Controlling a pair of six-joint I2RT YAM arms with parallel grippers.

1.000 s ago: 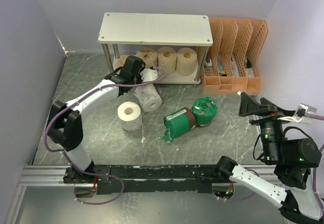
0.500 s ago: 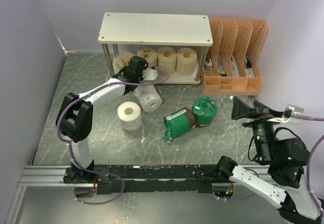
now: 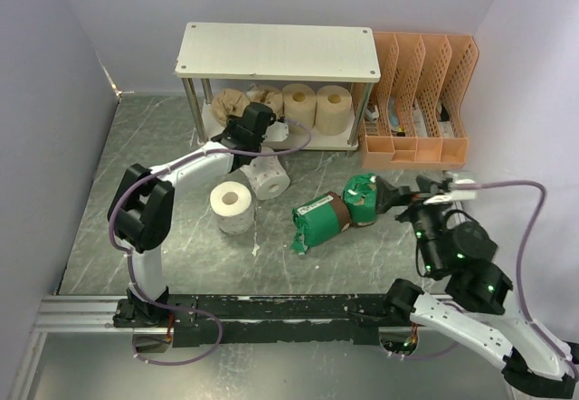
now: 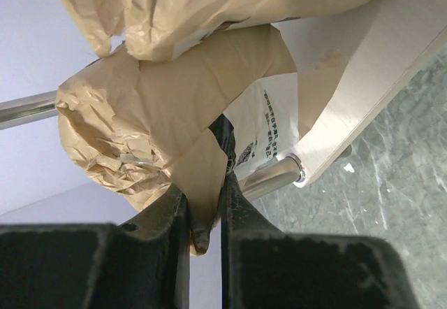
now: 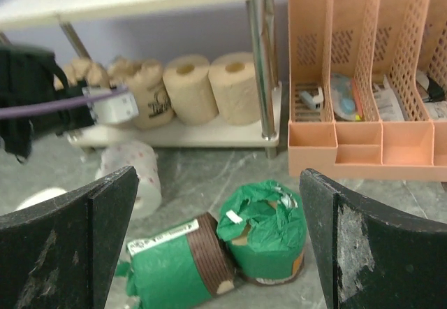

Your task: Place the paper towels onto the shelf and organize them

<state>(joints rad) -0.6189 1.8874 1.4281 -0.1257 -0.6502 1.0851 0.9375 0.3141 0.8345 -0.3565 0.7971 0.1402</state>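
Four tan rolls (image 3: 298,106) sit in a row on the lower board of the shelf (image 3: 277,52), which stands at the middle of the tabletop's (image 3: 145,228) far edge. The left gripper (image 4: 204,197) is at the shelf's front left. Its jaws are pinched almost shut on a flap of crumpled brown wrapping from the labelled tan roll (image 5: 148,94). Just in front of the shelf, a dotted white roll (image 3: 265,174) lies on its side, just beside an upright white roll (image 3: 232,205). Two green-wrapped rolls (image 3: 318,221) lie together at the tabletop's centre. The right gripper (image 5: 216,176) hovers near them, spread wide and empty. An orange file rack (image 3: 418,101) stands just beside the shelf, in the far right corner.
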